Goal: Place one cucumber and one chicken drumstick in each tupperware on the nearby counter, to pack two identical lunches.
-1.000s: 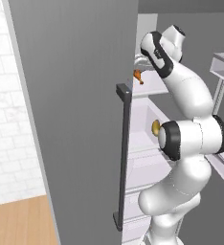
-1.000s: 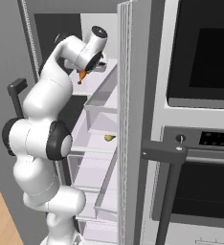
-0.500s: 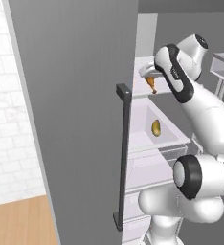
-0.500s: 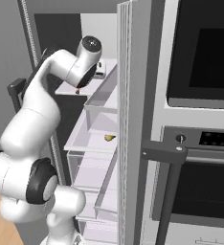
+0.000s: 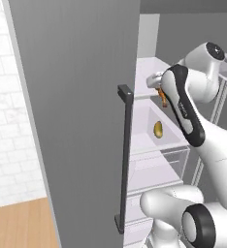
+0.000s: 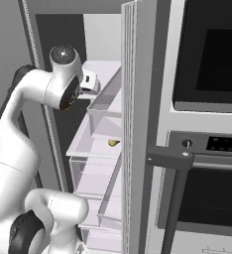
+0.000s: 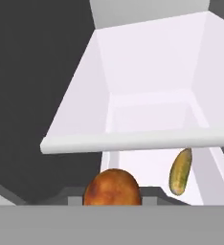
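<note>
A golden orange-brown chicken drumstick (image 5: 163,100) hangs from my gripper (image 5: 160,93), which is shut on it in front of the open fridge's upper shelf. In the hand view its bulbous end (image 7: 112,187) sits low between the fingers, above a pale drawer (image 7: 133,142). My white hand (image 6: 90,83) is beside the fridge's inner door edge. An olive-yellow oblong piece (image 7: 180,171) lies in the drawer below (image 5: 158,129); I cannot tell whether it is the cucumber. The tupperware and the counter are out of view.
The open grey fridge door (image 5: 72,111) with its dark vertical handle (image 5: 124,155) stands close on the left. White shelves and clear drawers (image 6: 95,168) lie below the hand. A built-in oven (image 6: 207,54) is to the right.
The arm has swung the hand and the held drumstick from deep over the upper shelf outward and slightly down, toward the fridge's front. The olive-yellow piece has stayed put.
</note>
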